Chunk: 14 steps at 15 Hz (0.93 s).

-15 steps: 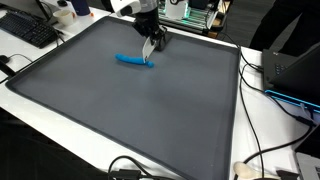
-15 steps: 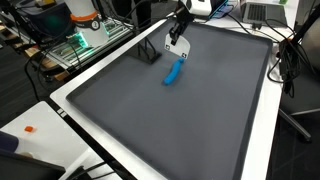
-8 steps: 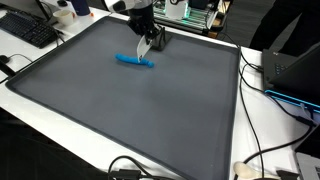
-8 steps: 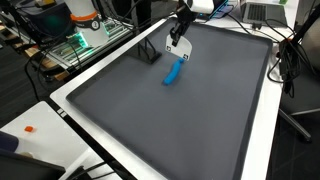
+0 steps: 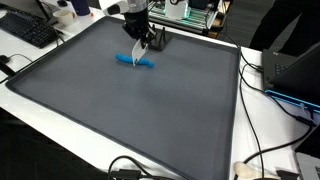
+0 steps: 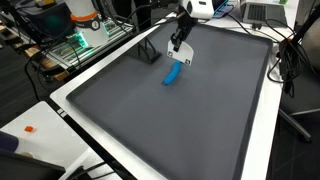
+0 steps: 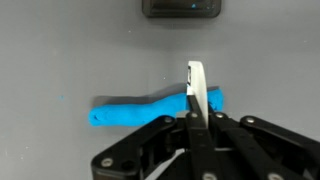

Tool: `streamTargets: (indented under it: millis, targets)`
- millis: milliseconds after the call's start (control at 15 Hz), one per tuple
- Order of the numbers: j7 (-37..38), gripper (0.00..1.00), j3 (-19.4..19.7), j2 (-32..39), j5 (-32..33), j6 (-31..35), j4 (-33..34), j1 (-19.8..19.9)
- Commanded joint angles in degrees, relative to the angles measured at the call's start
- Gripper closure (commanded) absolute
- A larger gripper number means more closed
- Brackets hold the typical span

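Observation:
A blue elongated object (image 5: 135, 61) lies flat on the grey mat (image 5: 120, 110). It shows in both exterior views (image 6: 174, 73) and in the wrist view (image 7: 140, 110). My gripper (image 5: 142, 46) hangs just above one end of it, also seen from the opposite side (image 6: 179, 52). In the wrist view the fingers (image 7: 195, 78) are pressed together with a thin white blade between them, their tips over the blue object's right part. I cannot tell whether the blade touches it.
A small black open frame (image 6: 150, 50) stands on the mat close behind the gripper, also at the top of the wrist view (image 7: 180, 8). A keyboard (image 5: 28, 28), cables (image 5: 262, 150) and electronics (image 6: 75, 45) lie around the mat's white border.
The gripper has shifted a little sideways along the blue object and stays low over it. The blue object has not moved.

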<state>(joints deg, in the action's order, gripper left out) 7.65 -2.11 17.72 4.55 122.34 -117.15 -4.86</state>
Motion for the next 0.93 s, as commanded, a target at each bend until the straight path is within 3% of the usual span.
streamTargets:
  millis: [0,867]
  targets:
    - [-0.74,0.99,0.55,0.74,1.67,2.62,-0.99,0.06]
    - [-1.52,0.99,0.74,2.1,3.13,7.22,-3.12,-0.15]
